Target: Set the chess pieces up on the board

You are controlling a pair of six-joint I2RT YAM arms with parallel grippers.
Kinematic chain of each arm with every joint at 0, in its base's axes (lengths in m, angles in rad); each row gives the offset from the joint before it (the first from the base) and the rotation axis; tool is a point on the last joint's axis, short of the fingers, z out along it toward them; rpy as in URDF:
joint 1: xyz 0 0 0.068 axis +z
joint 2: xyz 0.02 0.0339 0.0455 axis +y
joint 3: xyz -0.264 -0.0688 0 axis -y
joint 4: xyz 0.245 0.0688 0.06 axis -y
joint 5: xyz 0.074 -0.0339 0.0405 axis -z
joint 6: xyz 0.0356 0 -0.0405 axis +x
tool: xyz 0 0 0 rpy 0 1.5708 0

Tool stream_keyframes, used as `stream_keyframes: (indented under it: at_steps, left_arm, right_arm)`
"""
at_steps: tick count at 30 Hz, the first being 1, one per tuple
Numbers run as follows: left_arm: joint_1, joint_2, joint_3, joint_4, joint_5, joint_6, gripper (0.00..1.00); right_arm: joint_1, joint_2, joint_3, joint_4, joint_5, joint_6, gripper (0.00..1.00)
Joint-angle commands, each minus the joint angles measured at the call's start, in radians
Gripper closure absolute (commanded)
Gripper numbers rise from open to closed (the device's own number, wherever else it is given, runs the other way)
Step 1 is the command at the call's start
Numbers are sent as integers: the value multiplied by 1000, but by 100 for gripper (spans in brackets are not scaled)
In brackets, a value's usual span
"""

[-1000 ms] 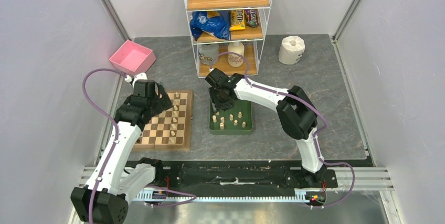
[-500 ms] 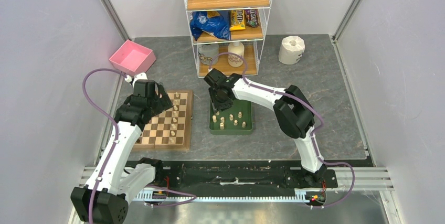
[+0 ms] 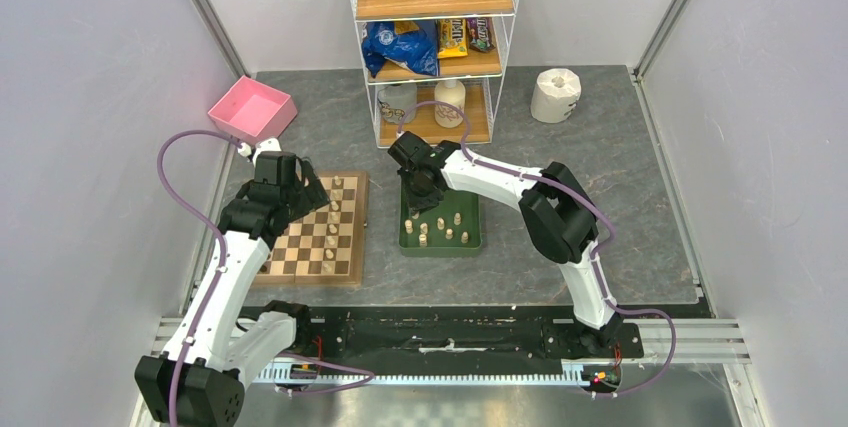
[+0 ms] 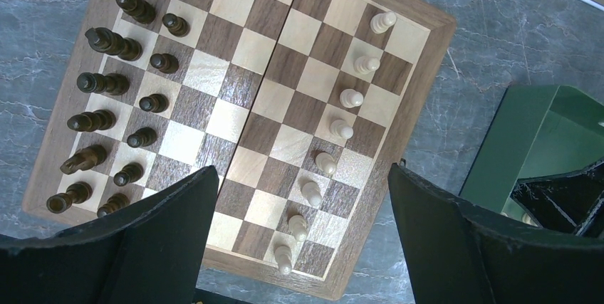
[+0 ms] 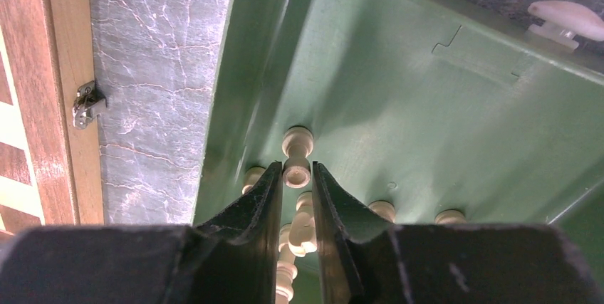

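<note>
Pickup, seemingly: right claw (image 5: 295, 170) pinches a cream piece (image 5: 297, 142) in the green tray (image 5: 399, 97), left claw (image 4: 303, 174) wide; next, a clean lift toward the board (image 4: 274, 97).

Even bright overhead light, soft shadows, sharp focus.

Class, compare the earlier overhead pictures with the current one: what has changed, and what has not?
The elbow of the right arm swung slightly left, and the right end effector edged toward the far end of the green tray, where it pinches a cream chess piece. The left end effector, board and pieces on the board stayed put.
</note>
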Motion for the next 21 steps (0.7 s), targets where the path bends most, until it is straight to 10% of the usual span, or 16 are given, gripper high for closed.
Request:
stream_keyframes:
  at_steps: [1, 21]
  left_arm:
    - [6, 0, 1, 36, 20, 38, 4]
    - [7, -42, 6, 9, -71, 13, 5]
  right_arm:
    - [6, -2, 50, 16, 2, 1, 73]
    - [59, -47, 254, -79, 159, -118, 82]
